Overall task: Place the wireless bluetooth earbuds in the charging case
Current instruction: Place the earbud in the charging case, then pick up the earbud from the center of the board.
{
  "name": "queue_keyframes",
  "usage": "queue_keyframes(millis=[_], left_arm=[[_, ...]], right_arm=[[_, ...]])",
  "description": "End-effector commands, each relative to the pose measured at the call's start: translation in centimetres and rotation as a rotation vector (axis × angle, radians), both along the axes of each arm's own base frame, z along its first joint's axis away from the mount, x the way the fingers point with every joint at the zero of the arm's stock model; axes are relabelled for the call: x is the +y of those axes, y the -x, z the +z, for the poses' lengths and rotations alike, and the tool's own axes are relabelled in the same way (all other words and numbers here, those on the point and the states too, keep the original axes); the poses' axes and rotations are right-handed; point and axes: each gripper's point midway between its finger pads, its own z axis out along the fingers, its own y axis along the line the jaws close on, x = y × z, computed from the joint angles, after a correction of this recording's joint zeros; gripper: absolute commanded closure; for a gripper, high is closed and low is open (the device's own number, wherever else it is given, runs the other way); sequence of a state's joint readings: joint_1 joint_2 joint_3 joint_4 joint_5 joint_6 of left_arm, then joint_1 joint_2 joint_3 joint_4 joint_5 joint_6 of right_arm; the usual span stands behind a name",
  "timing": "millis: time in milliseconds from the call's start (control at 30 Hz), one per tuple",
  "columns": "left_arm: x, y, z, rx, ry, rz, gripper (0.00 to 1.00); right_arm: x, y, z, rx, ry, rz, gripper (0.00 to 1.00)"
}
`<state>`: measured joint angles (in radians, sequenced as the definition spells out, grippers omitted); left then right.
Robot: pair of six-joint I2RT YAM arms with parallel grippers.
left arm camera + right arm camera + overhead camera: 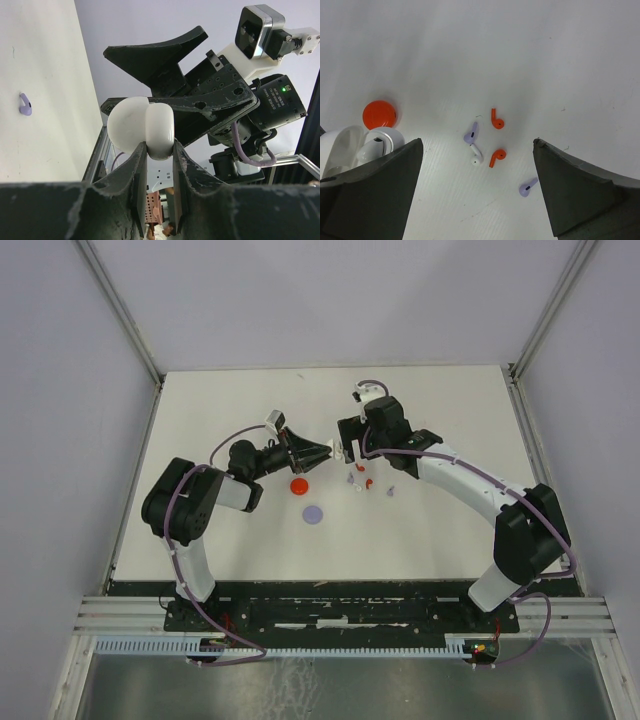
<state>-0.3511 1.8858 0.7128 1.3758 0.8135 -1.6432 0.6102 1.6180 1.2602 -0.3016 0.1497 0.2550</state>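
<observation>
Lying scattered, earbuds (496, 155) sit below right pincer (477, 145).

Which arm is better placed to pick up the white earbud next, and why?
Right. The right gripper is open above the white earbud, while the left gripper is shut on the white charging case, so it probably cannot grasp anything else.

White table (250, 550) enclosed by 3 pale lavender walls (60, 390).
</observation>
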Motion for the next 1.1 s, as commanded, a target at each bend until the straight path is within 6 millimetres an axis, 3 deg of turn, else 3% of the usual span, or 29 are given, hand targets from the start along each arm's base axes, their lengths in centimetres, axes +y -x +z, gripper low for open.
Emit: queue_keyframes(millis=[0,200,367,500,867,1067], left_arm=[[0.1,0.6,2.0,-0.102,0.012,0.001,0.97],[3.3,-0.7,3.8,-0.128,0.091,0.103,0.97],[4.1,-0.3,3.5,-0.135,0.094,0.122,0.97],[4.4,0.2,3.1,-0.103,0.106,0.116,0.97],[4.8,0.3,2.8,-0.102,0.108,0.112,0.97],[4.8,0.2,2.6,-0.100,0.106,0.113,0.97]], right_arm=[[0.0,-1.2,2.3,-0.065,-0.020,-0.029,0.01],[-1.3,-0.1,-2.2,0.052,0.067,-0.036,0.00],[-0.4,0.7,-5.7,0.134,0.070,0.013,0.08],[0.0,0.3,-7.1,0.167,0.071,0.002,0.11],[0.8,1.3,-9.7,0.240,0.062,0.053,0.35],[1.1,2.1,-10.6,0.270,0.050,0.088,0.36]])
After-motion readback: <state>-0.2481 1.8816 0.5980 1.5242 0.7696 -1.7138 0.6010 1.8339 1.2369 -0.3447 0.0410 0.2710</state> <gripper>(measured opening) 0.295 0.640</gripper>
